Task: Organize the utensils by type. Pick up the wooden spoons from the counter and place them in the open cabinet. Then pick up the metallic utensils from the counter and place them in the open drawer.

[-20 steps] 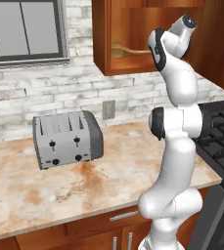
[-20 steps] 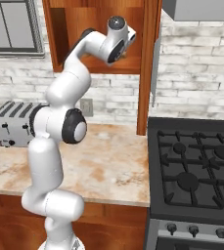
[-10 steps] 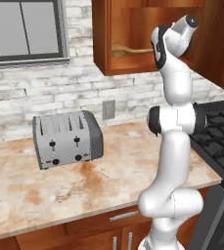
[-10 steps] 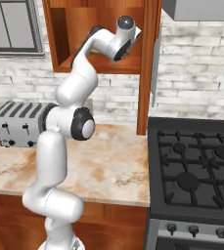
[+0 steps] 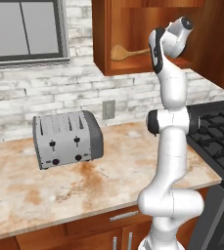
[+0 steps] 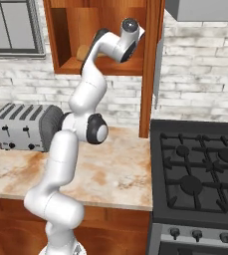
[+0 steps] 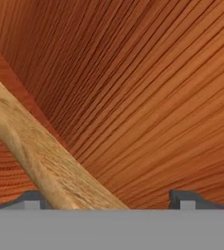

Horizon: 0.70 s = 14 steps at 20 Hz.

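One wooden spoon [image 5: 117, 52] lies on the shelf of the open cabinet [image 5: 125, 22], its round bowl to the left and its handle running right toward my hand. The right base view shows the spoon's bowl [image 6: 83, 51] behind my arm in the cabinet [image 6: 68, 30]. In the hand view my gripper [image 7: 108, 199] is open, its fingertips [image 7: 33, 197] wide apart over the cabinet's wood. The spoon's handle [image 7: 40, 156] crosses between them, close to the left tip. The counter [image 5: 123, 161] lies below. The metallic utensils and the drawer are out of view.
A silver toaster [image 5: 67, 138] stands on the counter against the brick wall, left of my arm. A black gas stove [image 6: 200, 174] adjoins the counter on the right. The cabinet's side panel [image 6: 148, 64] hangs down beside my wrist.
My hand has edged slightly right and down inside the cabinet. The wooden spoon has shifted, its bowl now lower on the shelf.
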### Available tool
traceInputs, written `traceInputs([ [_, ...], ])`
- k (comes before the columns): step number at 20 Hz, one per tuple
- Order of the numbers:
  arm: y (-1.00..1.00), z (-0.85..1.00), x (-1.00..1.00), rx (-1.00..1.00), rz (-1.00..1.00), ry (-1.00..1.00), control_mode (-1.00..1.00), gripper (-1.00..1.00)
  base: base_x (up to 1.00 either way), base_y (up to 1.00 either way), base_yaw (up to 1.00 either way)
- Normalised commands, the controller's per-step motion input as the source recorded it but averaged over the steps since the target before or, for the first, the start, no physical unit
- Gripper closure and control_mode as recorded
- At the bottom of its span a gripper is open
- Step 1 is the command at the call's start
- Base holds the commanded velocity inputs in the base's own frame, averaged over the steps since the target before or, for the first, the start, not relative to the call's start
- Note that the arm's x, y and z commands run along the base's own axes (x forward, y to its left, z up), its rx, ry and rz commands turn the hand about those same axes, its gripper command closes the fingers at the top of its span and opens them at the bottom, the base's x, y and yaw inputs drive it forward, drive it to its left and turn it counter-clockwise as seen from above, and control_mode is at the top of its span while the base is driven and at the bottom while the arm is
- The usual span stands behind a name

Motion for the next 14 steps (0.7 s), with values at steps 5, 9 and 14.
traceInputs([
  [5,0.04,-0.01,0.32,0.0,0.0,0.01,-1.0,-1.0,0.0,0.0,0.0],
  [9,0.09,0.0,-0.01,0.0,0.0,0.04,-1.0,-1.0,0.0,0.0,0.0],
  [14,0.0,-0.01,-0.06,0.07,0.0,0.28,-1.0,-1.0,0.0,0.0,0.0],
])
